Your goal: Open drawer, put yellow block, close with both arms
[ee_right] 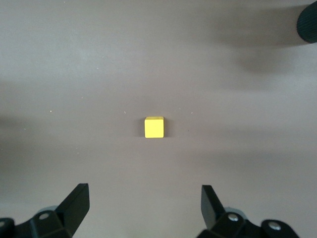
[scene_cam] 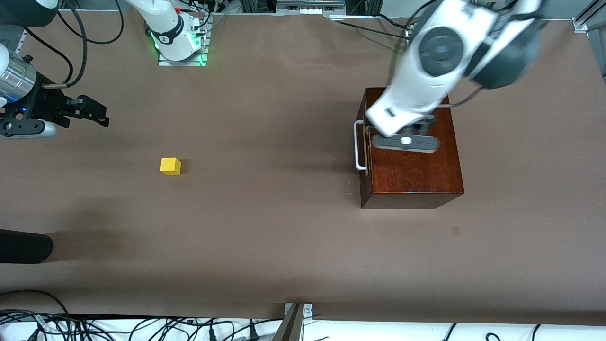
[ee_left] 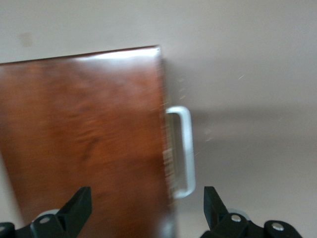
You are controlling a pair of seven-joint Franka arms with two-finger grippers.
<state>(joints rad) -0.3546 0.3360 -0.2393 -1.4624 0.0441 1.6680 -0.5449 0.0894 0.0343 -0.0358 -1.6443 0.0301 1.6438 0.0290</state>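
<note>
With the drawer (scene_cam: pixel 365 147) closed flush in its wooden box (scene_cam: pixel 414 161) toward the left arm's end of the table, I judge the main risk to be at the white loop handle (ee_left: pixel 182 151): the left gripper (ee_left: pixel 148 208) hangs over the box's lid, to one side of that handle, and a descent slightly off line could set a finger on the lid or the handle's outer face instead of hooking it, shoving the whole box along the table rather than drawing the tray out. Its fingers are spread wide, high above the box's lid, holding and touching nothing. The yellow block (scene_cam: pixel 170 166) sits alone on the bare table toward the right arm's end, about midway between the robots' edge and the front camera's edge, well apart from the box. The right gripper (ee_right: pixel 143 206) is over the table near that end's edge, fingers also spread wide and empty, with the block centred ahead of it; a skewed approach could nudge the cube away.
</note>
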